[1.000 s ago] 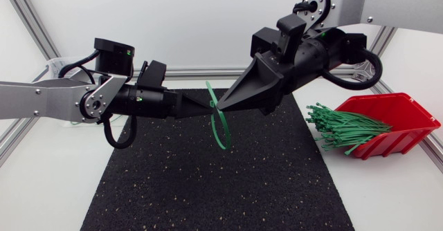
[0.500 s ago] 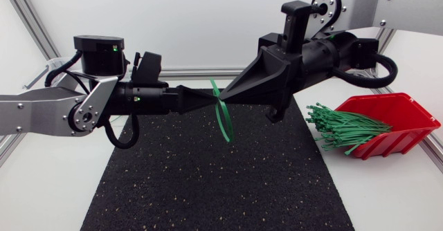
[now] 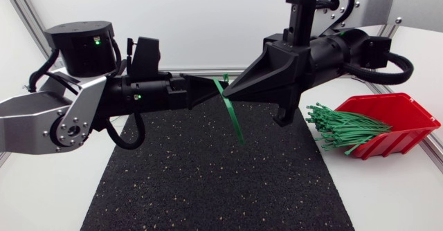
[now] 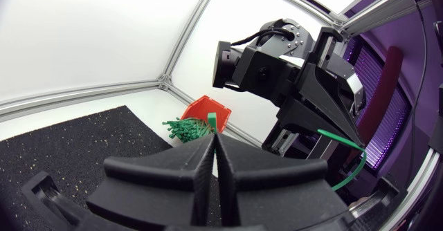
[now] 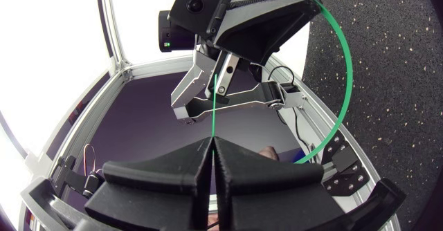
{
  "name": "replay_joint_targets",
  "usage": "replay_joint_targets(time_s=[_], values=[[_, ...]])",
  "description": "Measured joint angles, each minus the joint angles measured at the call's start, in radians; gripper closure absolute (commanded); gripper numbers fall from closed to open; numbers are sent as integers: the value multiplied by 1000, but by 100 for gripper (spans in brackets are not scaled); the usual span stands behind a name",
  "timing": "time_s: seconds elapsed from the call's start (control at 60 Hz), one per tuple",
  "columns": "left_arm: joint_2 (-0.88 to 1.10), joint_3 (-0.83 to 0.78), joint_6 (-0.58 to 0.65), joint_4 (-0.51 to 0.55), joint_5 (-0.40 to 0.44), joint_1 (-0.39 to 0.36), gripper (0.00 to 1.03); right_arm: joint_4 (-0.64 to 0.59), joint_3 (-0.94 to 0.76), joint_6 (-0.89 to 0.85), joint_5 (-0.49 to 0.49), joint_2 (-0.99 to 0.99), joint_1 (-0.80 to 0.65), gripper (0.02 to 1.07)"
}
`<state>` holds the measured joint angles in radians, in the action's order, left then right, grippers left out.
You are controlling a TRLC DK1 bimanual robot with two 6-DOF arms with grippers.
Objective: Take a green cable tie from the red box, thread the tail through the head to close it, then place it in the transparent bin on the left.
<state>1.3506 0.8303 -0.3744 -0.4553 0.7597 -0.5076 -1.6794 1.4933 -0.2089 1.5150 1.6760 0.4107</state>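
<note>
Head view: left end effector (image 3: 210, 93) and right end effector (image 3: 228, 97) meet tip to tip above the far half of the black mat (image 3: 208, 182). Both are pinched shut on one green cable tie (image 3: 234, 122); its strap hangs between them, clear of the mat. Red box (image 3: 401, 120) sits at the right of the worktop (image 3: 387, 196), spare ties (image 3: 342, 128) spilling from its open side. Transparent bin not made out. Left wrist view: own fingers closed flat on a short green stub, likely the head end; the strap curves off under the right end effector. Right wrist view: own fingers closed on a thin straight run of strap, likely the tail; the rest arcs in a wide loop to the left end effector. Judgement: threading or pull-through stage; cannot tell whether the tail has passed the head. To do it well: left holds the head steady, right draws the tail straight in line with the slot, no twist, firm grip at both ends. Writing: none legible in any view; only a small green light (image 3: 97, 42) on the left arm (image 3: 41, 124).
</note>
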Motion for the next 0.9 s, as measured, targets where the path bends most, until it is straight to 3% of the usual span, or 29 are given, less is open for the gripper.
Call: replay_joint_targets(time_s=[0.9], values=[[0,-51,-11,-78,-6,54,99,0,-51,0,0,84,14,101]])
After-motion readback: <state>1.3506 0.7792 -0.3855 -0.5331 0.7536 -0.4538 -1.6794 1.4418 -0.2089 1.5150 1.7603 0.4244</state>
